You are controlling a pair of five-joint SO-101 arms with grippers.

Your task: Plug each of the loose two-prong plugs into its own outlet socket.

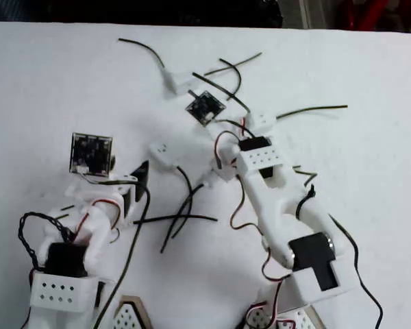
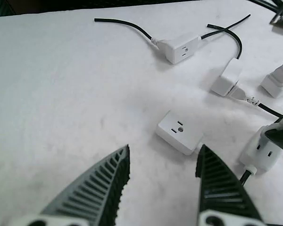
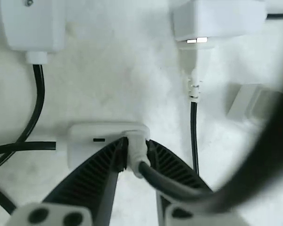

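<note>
Right gripper is clamped on a small white plastic two-prong plug, butted against a white socket block. The plug is likely light, rigid and slick, so grip its body; the stiff black cord may tug. Left gripper gapes empty over a white square outlet socket, centre-left in the high view.

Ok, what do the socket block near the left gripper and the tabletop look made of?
Socket block: looks like white moulded plastic, with smooth matte faces and crisp edges. Table: probably a white cloth or felt cover, going by its soft, mottled, glare-free surface; not certain.
</note>
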